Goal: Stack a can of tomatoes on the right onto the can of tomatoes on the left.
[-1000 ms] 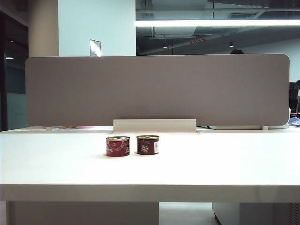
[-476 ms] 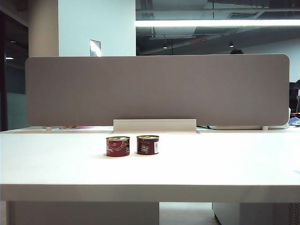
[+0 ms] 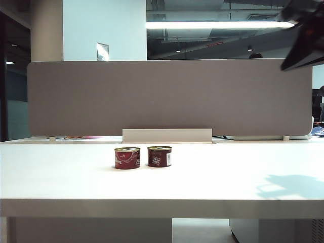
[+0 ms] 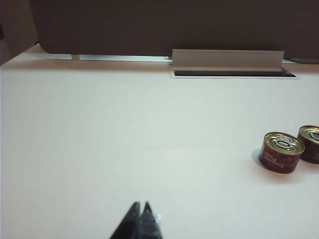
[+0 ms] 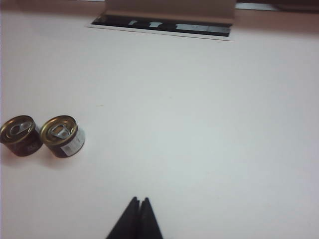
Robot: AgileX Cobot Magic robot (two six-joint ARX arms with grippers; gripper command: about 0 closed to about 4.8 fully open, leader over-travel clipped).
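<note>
Two short dark red cans of tomatoes with gold lids stand side by side on the white table [image 3: 61,177]. The left can [image 3: 127,158] [image 4: 282,152] [image 5: 21,135] and the right can [image 3: 159,156] [image 4: 311,143] [image 5: 62,136], which has a white label, are a small gap apart. My right gripper [image 5: 138,200] is shut and empty, high over bare table well to the right of the cans. A dark blurred part of the right arm [image 3: 304,38] shows in the exterior view's upper right. My left gripper [image 4: 141,205] is shut and empty, far left of the cans.
A grey partition panel [image 3: 169,96] stands along the table's back. A white raised cable flap [image 3: 167,135] over a slot [image 5: 159,25] lies just behind the cans. The right arm's shadow [image 3: 291,186] falls near the table's front edge [image 3: 162,201].
The right arm has come into the exterior view at the upper right, and its shadow now lies on the table's right side. The cans have not moved.
</note>
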